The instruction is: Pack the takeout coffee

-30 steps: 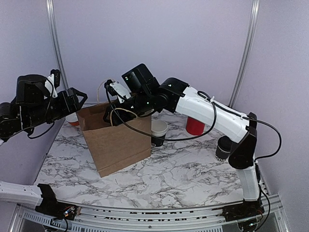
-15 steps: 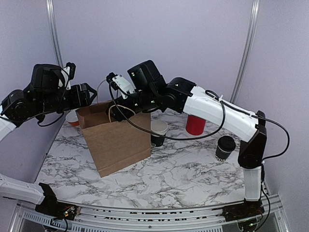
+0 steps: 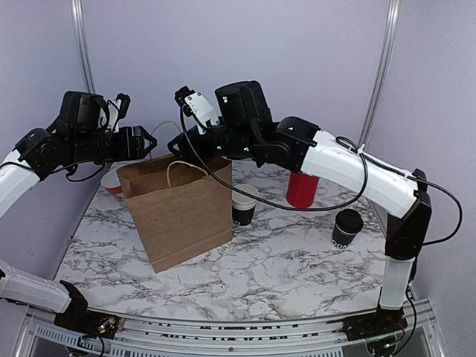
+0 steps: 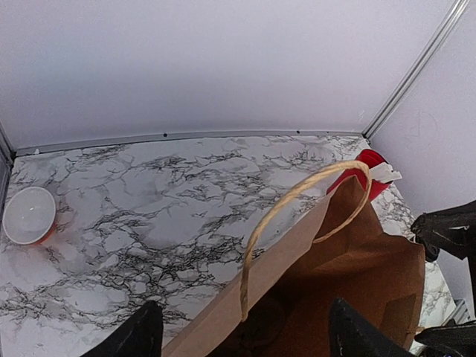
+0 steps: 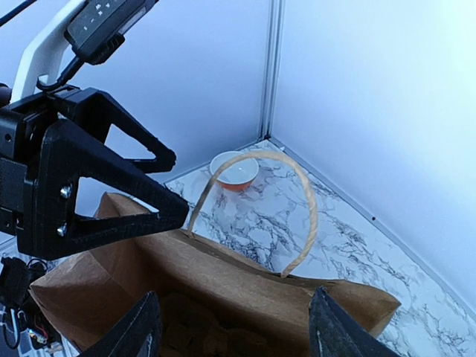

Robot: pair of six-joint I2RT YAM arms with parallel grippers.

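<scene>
We hold the left gripper [image 4: 245, 335] and right gripper [image 5: 234, 327] over the bag [image 3: 182, 212], both wide open and empty. The open cup [image 3: 243, 202] and lidded cup [image 3: 346, 227] stand on the table [image 3: 282, 260], not yet packed.

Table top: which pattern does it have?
Table top: white marble with dark grey veins; best in the left wrist view.
</scene>
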